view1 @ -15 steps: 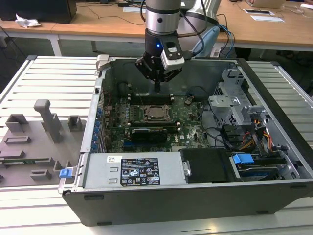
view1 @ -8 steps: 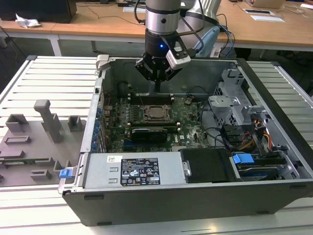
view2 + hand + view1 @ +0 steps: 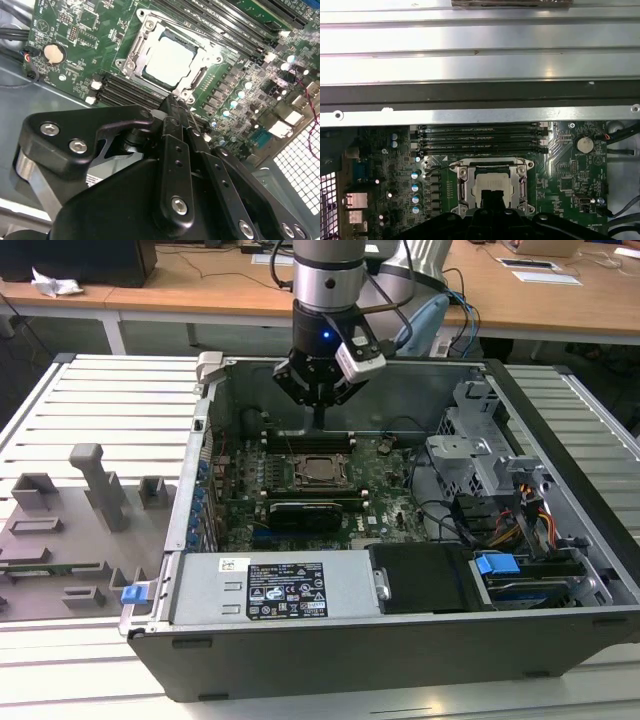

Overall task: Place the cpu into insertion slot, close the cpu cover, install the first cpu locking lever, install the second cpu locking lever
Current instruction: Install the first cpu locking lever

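Note:
The cpu lies flat in the insertion slot in the middle of the green motherboard, its pale silver top facing up. The cpu cover, a metal frame, lies down around the chip. My gripper is shut with nothing between its fingers, and hangs well above the board, over the socket area. In the exterior view the gripper points straight down inside the case, a little behind the cpu. In the first wrist view the gripper partly covers the cpu and the cpu cover.
Black memory slots run beside the socket. The case's rear wall stands close behind the gripper. A power supply fills the case's front, with drive bays and cables on the exterior view's right. A grey fixture plate lies outside on the exterior view's left.

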Robot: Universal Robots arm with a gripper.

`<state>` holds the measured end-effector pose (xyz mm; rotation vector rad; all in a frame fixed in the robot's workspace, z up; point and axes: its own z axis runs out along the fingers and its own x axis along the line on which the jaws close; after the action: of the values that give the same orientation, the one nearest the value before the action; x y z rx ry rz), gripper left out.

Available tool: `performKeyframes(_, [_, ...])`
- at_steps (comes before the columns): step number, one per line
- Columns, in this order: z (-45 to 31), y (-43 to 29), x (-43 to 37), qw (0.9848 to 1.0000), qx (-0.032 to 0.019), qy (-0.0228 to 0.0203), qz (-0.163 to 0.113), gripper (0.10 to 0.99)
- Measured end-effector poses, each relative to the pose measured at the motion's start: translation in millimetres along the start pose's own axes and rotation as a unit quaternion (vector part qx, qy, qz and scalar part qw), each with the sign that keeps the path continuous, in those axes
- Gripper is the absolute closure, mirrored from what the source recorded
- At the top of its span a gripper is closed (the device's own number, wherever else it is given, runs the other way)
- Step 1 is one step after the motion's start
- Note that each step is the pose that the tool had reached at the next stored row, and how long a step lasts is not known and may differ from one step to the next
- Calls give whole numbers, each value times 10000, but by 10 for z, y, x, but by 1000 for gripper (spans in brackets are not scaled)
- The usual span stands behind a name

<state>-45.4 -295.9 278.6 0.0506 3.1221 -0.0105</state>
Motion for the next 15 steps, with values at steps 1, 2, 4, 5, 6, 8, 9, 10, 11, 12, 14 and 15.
performKeyframes(1, [4,-3,3,10000,1,1,-7,976])
performKeyframes(2, [8,-8,7,10000,1,1,-16,976])
performKeyframes(4, [20,-20,33,9999,-1,0,-106,976])
performKeyframes(5, [26,-20,43,9998,-3,-1,-203,976])
performKeyframes(6, [30,-20,52,9997,-5,-1,-253,976])
performKeyframes(8, [36,-21,86,9997,-12,-2,-259,976])
performKeyframes(9, [37,-22,103,9997,-12,-1,-259,976])
performKeyframes(10, [41,-23,138,9997,-12,-1,-251,976])
performKeyframes(11, [46,-24,180,9997,-12,-1,-243,976])
performKeyframes(12, [50,-25,209,9997,-12,-1,-244,976])
performKeyframes(14, [59,-26,245,9997,-12,-1,-244,976])
performKeyframes(15, [65,-26,254,9997,-12,-1,-244,976])
